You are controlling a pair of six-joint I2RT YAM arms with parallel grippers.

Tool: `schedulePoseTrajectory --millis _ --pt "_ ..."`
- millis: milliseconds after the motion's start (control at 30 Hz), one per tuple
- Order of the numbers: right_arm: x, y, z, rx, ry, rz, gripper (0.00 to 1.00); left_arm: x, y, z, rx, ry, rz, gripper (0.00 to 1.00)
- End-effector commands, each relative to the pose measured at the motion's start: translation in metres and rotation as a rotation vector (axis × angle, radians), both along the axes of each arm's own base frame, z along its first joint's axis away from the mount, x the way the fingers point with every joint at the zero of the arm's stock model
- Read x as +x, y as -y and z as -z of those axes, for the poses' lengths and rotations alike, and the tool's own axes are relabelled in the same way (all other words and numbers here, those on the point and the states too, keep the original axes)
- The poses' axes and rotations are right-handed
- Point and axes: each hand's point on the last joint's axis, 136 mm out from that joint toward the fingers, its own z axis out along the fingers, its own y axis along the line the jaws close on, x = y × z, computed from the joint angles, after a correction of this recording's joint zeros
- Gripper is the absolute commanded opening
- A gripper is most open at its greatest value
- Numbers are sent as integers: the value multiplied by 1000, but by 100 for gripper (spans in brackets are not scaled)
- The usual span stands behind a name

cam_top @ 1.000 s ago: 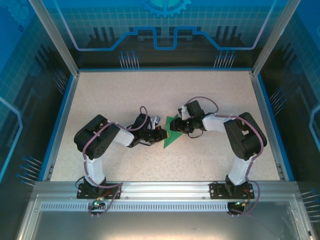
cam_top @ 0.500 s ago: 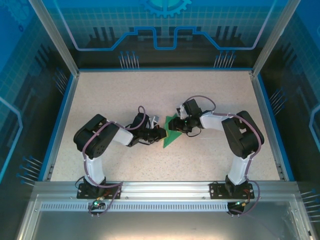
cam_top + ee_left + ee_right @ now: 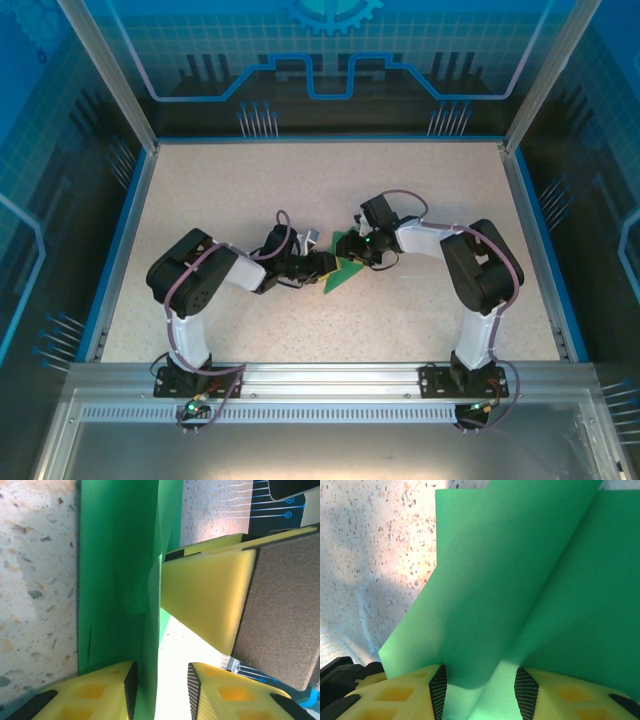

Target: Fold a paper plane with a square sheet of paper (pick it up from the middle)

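The partly folded green sheet of paper [image 3: 338, 279] lies mid-tabletop [image 3: 230, 190], between the two arms. We see the left gripper [image 3: 160, 675] with its jaws parted and a standing edge of the sheet running between them. One pad seems to touch it, though the view is too tight to be sure. The right gripper [image 3: 480, 680] straddles a raised flap, its jaws apart and not clenched on it.

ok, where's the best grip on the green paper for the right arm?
Probably the raised flap, pinched across its thickness from above. It stands off the table between the open fingers of the right gripper, whereas the rest of the green paper looks flat, offering no edge.
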Motion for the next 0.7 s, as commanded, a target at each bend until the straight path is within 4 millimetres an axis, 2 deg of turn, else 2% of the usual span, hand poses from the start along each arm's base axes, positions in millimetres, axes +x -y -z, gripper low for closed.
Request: schedulePoseTrajectory --millis 0,233,367,667 --pt "-44 48 70 -264 -204 67 46 -3 -10 1 11 -14 -31 37" --pt "-49 53 75 -291 -230 85 46 -2 -25 -12 38 53 -85 38" --pt "-51 56 78 -304 -241 96 43 -1 -28 -24 30 108 -99 34" --pt "-57 64 83 -341 -266 117 38 0 -22 -38 -28 165 -94 28"
